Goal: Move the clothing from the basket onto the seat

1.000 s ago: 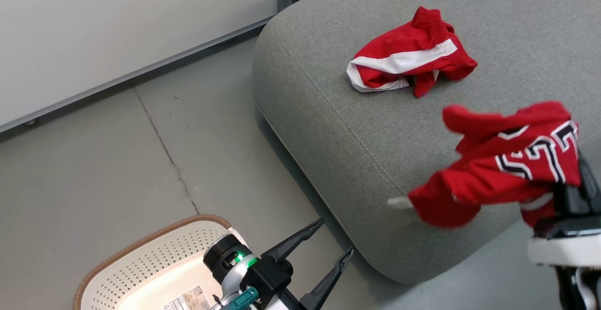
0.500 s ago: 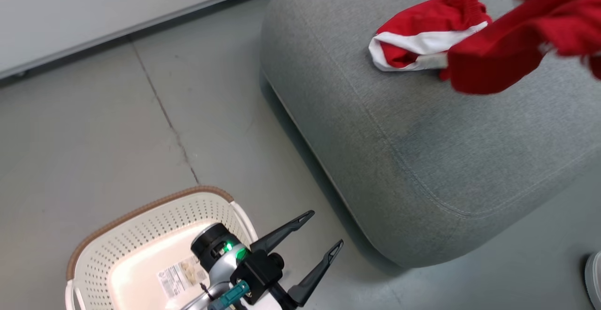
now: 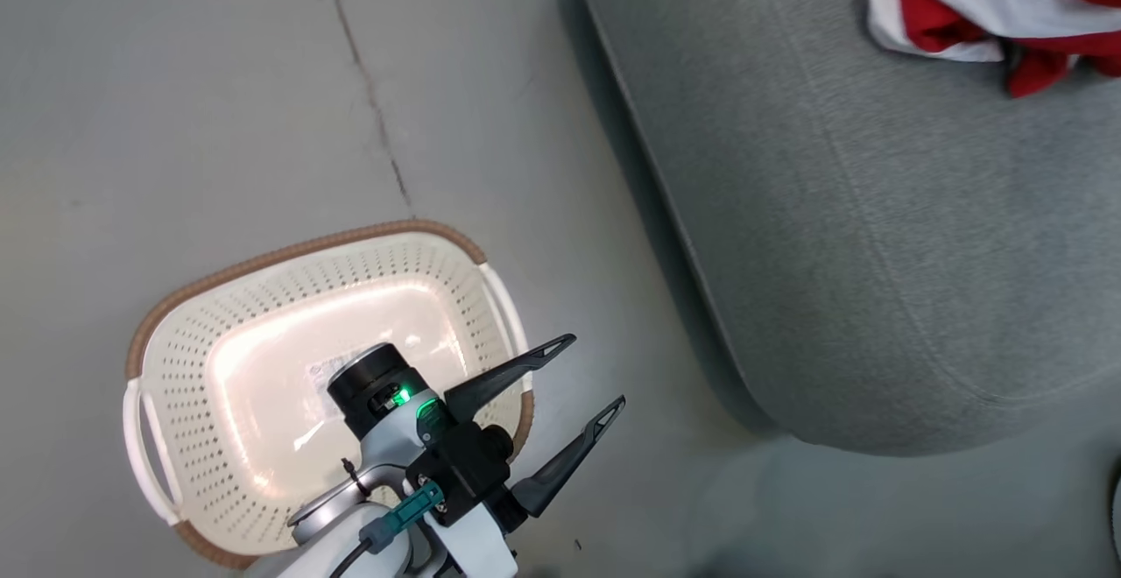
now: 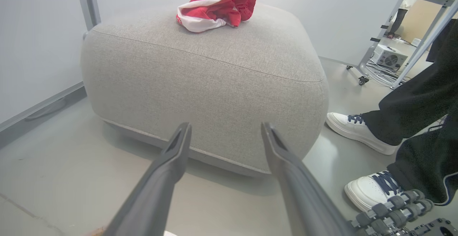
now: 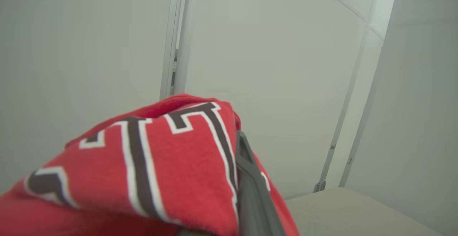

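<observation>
Your right tool (image 5: 240,136) is clamping shut on the lettered red garment (image 5: 154,164), which is draping to the left of the finger in the right wrist view. The grey seat (image 5: 357,211) is lying below and ahead, toward that view's lower right, so the drop is probably calling for a reach that way. Your left tool (image 3: 595,370) is hanging wide and holding nothing by the basket (image 3: 175,324), while the red-and-white shorts (image 3: 963,9) are resting on the seat.
</observation>
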### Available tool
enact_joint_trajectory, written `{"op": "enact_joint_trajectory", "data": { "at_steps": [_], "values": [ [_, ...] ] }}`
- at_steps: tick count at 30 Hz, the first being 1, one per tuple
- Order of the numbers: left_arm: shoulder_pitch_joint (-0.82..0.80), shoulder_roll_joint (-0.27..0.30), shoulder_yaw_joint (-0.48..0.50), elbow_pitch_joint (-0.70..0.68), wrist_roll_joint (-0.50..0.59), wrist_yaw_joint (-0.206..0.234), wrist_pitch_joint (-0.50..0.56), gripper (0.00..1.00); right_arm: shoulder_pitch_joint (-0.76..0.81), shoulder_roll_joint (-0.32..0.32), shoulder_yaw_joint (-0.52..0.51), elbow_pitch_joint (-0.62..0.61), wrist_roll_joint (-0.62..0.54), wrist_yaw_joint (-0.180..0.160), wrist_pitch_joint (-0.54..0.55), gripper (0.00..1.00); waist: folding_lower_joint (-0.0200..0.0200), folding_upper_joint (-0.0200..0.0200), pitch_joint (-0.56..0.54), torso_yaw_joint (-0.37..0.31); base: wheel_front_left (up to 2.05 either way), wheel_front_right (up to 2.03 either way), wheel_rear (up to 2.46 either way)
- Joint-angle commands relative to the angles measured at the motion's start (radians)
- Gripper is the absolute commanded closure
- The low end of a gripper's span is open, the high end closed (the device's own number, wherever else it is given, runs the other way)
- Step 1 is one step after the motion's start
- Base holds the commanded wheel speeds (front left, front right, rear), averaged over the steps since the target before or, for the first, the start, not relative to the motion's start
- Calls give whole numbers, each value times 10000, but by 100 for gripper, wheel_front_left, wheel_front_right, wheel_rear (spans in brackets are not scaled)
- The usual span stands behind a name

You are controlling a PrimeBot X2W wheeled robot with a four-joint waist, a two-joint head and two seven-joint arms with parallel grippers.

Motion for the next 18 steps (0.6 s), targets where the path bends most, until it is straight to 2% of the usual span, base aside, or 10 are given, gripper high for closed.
{"op": "enact_joint_trajectory", "data": {
  "at_steps": [1, 7, 13, 18],
  "values": [
    [-217, 124, -30, -48, 31, -7, -5, 0, -209, -65, 8, 341, -108, 2, -44, 100, 0, 0, 514, 460, 0, 0, 0],
    [-455, 164, -67, -154, 35, -7, -5, 0, -605, -77, 218, 1958, -717, 2, -46, 100, 0, 0, 1009, 804, 0, 0, 0],
    [-596, 182, -40, -155, 99, -7, -7, 0, -300, 98, 90, 3728, -1345, 2, -44, 100, 0, 0, 1270, 986, 0, 0, 0],
    [-604, 290, 76, -132, 123, -7, -5, 0, -249, 273, 30, 4670, -1730, 2, -44, 100, 0, 0, 1384, 1022, 0, 0, 0]
  ]
}}
